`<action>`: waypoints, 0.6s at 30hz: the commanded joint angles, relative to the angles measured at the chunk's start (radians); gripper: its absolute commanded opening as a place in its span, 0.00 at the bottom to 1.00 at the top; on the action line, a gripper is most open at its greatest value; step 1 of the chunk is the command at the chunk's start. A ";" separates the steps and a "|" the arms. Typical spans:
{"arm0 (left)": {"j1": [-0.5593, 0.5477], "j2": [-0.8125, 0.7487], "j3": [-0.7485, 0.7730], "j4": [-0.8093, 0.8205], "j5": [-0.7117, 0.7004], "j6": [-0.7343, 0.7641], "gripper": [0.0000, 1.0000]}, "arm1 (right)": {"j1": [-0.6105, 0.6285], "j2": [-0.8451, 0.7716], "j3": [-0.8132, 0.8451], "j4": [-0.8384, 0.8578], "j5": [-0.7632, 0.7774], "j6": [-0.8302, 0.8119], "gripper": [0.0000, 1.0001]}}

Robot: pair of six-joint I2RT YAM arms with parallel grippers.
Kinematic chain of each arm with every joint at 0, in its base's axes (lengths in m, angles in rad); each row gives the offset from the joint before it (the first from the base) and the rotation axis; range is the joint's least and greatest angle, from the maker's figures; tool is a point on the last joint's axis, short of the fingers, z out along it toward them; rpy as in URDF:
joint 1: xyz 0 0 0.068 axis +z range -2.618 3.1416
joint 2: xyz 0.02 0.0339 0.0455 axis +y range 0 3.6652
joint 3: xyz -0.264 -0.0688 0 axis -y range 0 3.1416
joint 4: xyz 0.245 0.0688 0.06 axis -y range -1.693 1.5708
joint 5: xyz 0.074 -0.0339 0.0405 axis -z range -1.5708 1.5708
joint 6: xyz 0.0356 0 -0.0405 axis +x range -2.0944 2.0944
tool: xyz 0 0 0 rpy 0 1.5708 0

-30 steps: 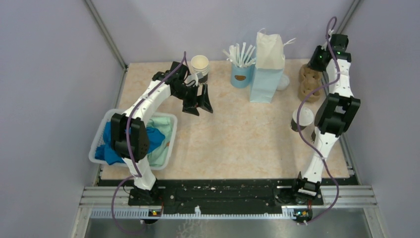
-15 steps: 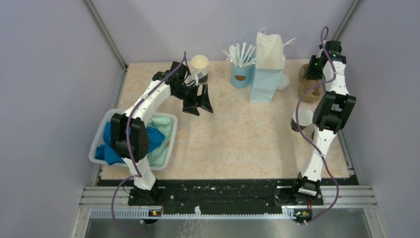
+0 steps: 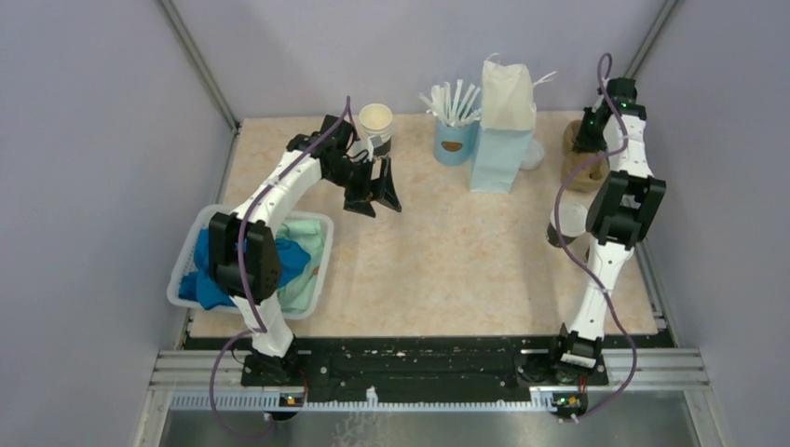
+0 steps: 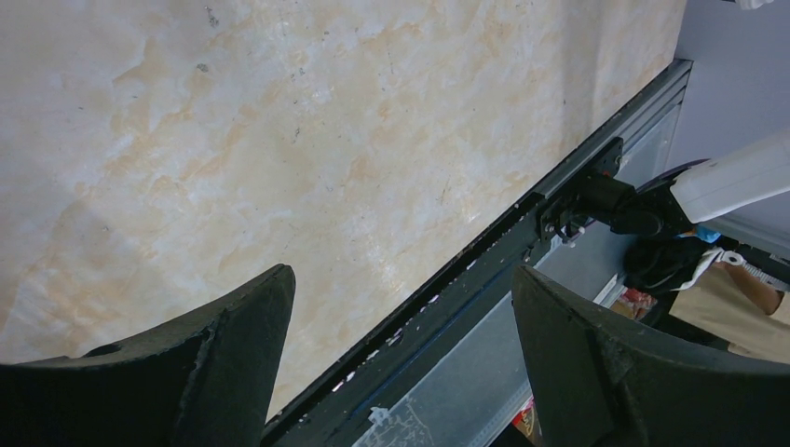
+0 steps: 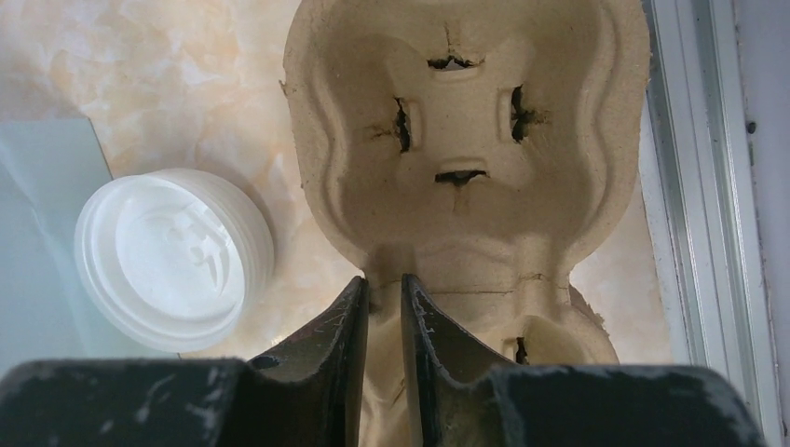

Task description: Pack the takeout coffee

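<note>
The takeout coffee (image 3: 565,222), a small cup with a round white lid, stands at the table's right side, partly hidden by my right arm. My right gripper (image 3: 590,147) is at the far right, its jaws slightly open over the middle ridge of a brown pulp cup carrier (image 3: 579,172). In the right wrist view my right gripper (image 5: 384,284) is over that carrier (image 5: 466,121). My left gripper (image 3: 375,197) hangs open and empty over the left middle of the table; in the left wrist view it (image 4: 401,272) has only table and front rail between its jaws.
A lidless cream-and-black cup (image 3: 376,121) stands behind the left gripper. A light blue cup of white sticks (image 3: 455,142) and a light blue paper bag (image 3: 503,140) stand at the back. A loose white lid (image 5: 172,256) lies beside the bag. A white basket (image 3: 183,270) of cloths sits at the left.
My right wrist has shifted a little left and lowered toward the pulp carrier. The left arm has not moved.
</note>
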 commanded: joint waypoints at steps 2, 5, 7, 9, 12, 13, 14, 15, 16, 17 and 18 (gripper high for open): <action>0.003 -0.002 0.036 0.004 0.017 0.009 0.92 | 0.016 0.030 0.049 -0.005 0.041 -0.019 0.20; 0.003 -0.002 0.036 0.004 0.016 0.011 0.92 | 0.020 0.033 0.051 -0.003 0.047 -0.012 0.16; 0.004 -0.005 0.035 0.003 0.013 0.012 0.92 | 0.020 0.033 0.061 -0.007 0.051 -0.006 0.09; 0.003 -0.007 0.034 0.002 0.010 0.012 0.92 | 0.019 0.025 0.078 -0.010 0.052 0.000 0.07; 0.003 -0.007 0.035 0.002 0.009 0.014 0.92 | 0.014 -0.005 0.081 0.001 0.043 0.012 0.04; 0.004 -0.007 0.035 0.004 0.010 0.012 0.92 | 0.011 -0.010 0.083 0.002 0.027 0.017 0.04; 0.003 -0.006 0.035 0.005 0.012 0.012 0.92 | 0.005 -0.014 0.087 0.000 0.017 0.023 0.04; 0.003 -0.006 0.035 0.005 0.014 0.012 0.92 | 0.000 -0.019 0.086 0.001 0.008 0.026 0.06; 0.003 -0.005 0.036 0.007 0.015 0.012 0.92 | -0.003 -0.023 0.081 0.003 -0.001 0.026 0.07; 0.003 -0.005 0.033 0.007 0.016 0.013 0.92 | -0.009 -0.027 0.073 0.008 -0.012 0.027 0.10; 0.003 -0.006 0.031 0.007 0.016 0.012 0.92 | -0.014 -0.029 0.063 0.013 -0.028 0.031 0.11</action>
